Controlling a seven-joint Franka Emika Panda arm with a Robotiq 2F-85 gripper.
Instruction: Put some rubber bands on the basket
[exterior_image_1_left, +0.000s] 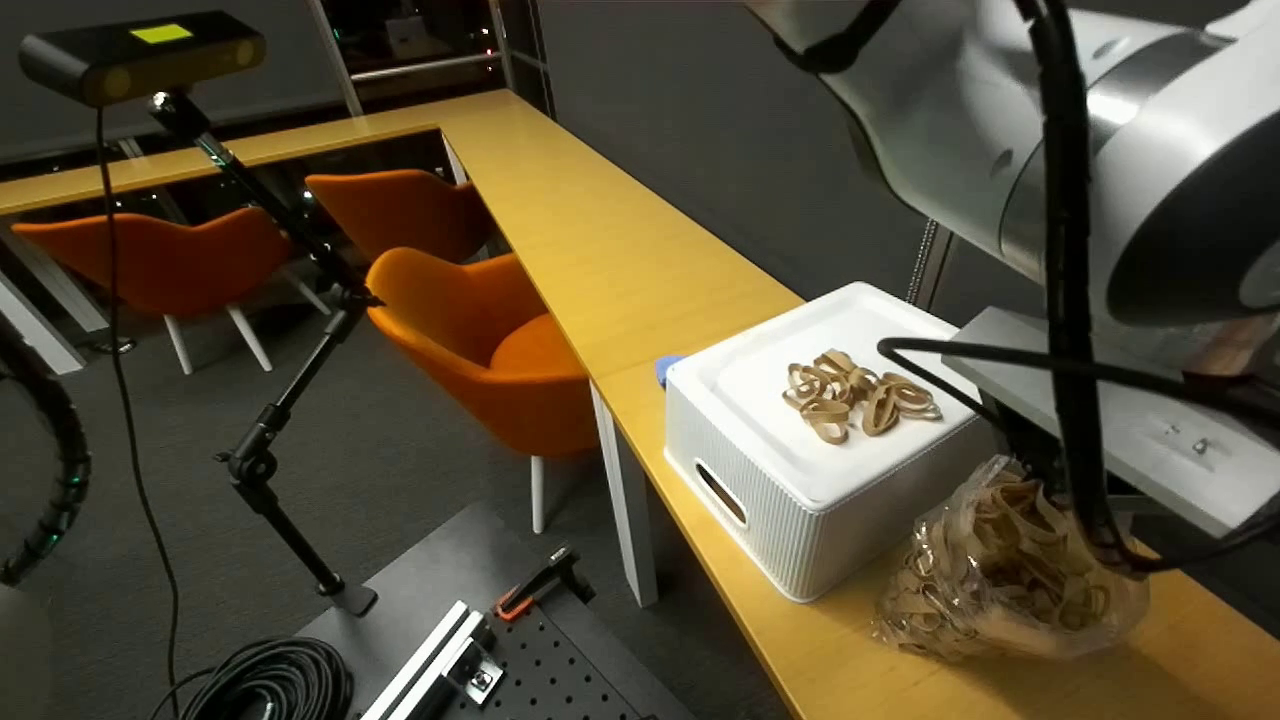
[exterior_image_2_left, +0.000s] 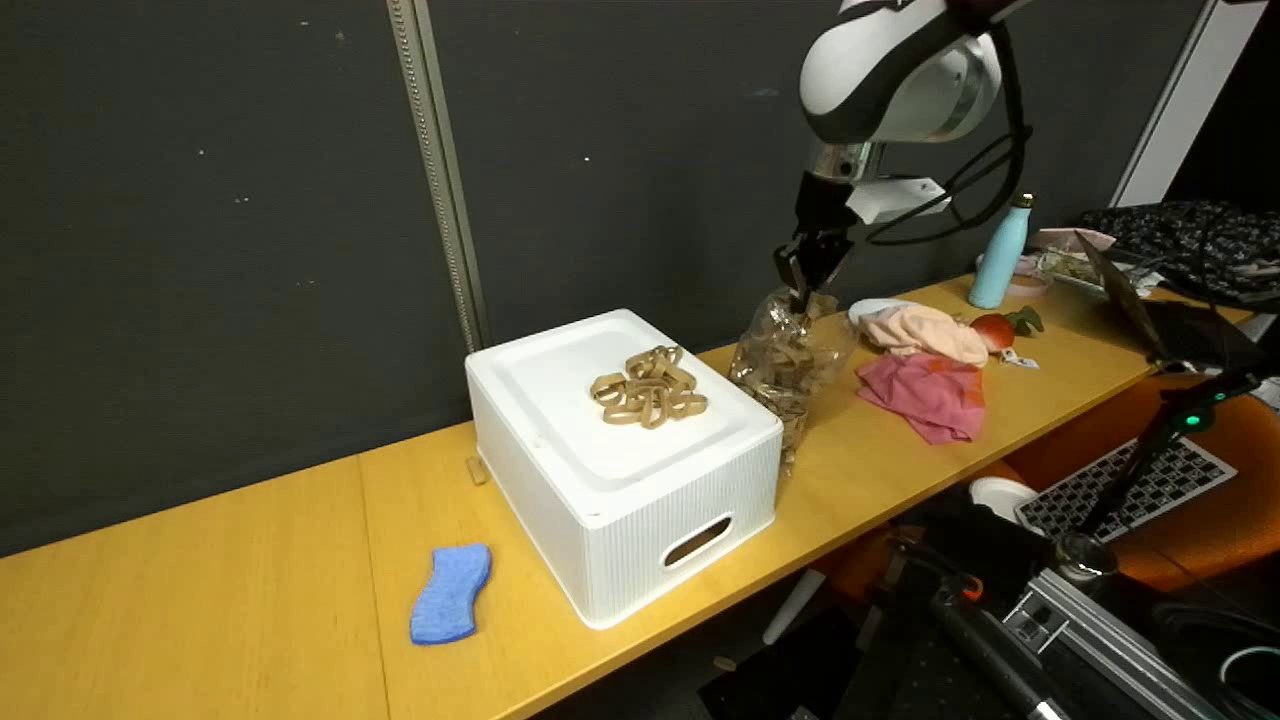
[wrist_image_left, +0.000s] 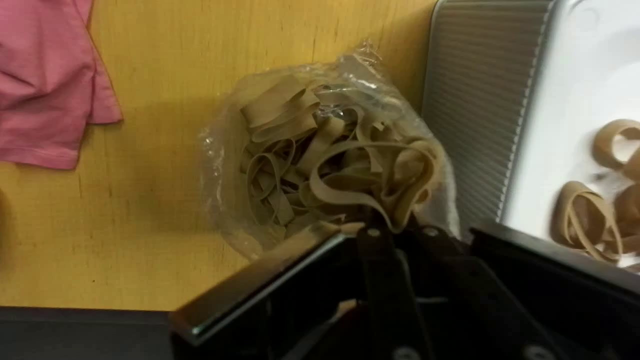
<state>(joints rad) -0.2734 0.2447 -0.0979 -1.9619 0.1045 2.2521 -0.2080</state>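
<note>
The white ribbed basket stands upside down on the table, also in an exterior view and at the right of the wrist view. A small pile of tan rubber bands lies on its flat top. A clear plastic bag full of rubber bands stands beside the basket, also in an exterior view. My gripper points down at the bag's open mouth. In the wrist view, the fingertips are close together, pinching a looped rubber band over the bag's contents. The fingertips' lower ends are partly hidden.
A blue sponge lies beside the basket. Pink cloth, light cloth and a blue bottle are on the bag's far side. A dark wall runs along the table's back edge.
</note>
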